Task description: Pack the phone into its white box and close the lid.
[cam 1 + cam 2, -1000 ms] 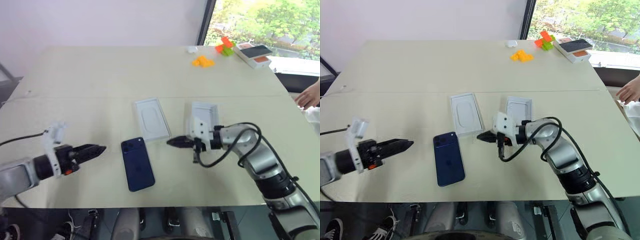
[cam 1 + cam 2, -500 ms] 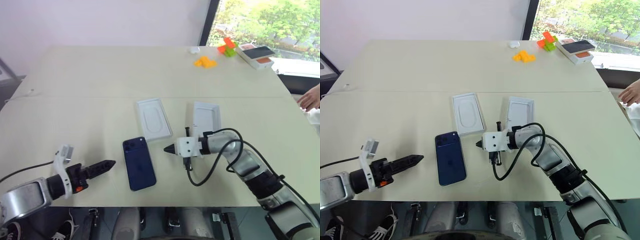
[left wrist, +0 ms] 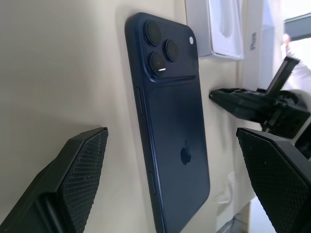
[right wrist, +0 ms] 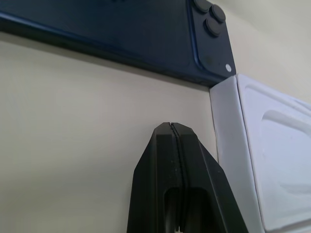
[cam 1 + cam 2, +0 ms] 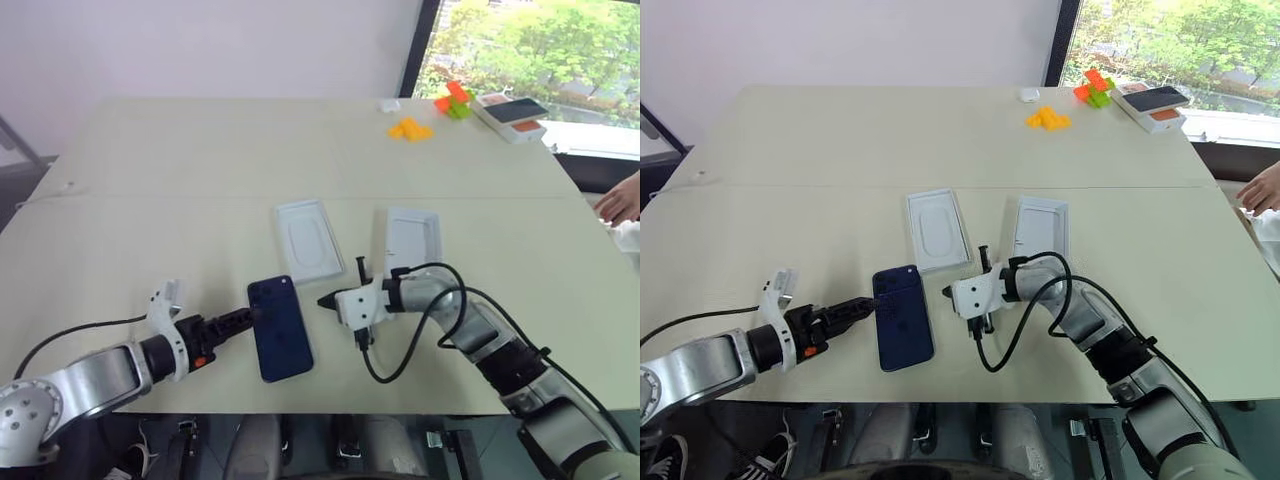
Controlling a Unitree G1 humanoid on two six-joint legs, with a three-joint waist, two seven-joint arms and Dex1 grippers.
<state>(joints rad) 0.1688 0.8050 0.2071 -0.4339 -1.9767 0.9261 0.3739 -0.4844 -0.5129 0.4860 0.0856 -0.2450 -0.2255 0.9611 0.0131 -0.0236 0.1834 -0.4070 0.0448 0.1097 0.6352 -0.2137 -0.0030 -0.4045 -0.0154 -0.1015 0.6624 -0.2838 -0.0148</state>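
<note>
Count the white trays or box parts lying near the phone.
2. One, the insert with an oval recess, lies just beyond the phone. The other, a white tray, lies to its right, beyond the right claw.

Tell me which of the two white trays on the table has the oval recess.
The white insert, the tray lying just beyond the phone's camera end, has the oval recess moulded into it. The other white tray, past the right gripper, has a plain flat inside.

Pale beige table (image 5: 200, 150), plain light wall (image 5: 200, 45), sunlit window (image 5: 530, 40) with greenery.
</note>
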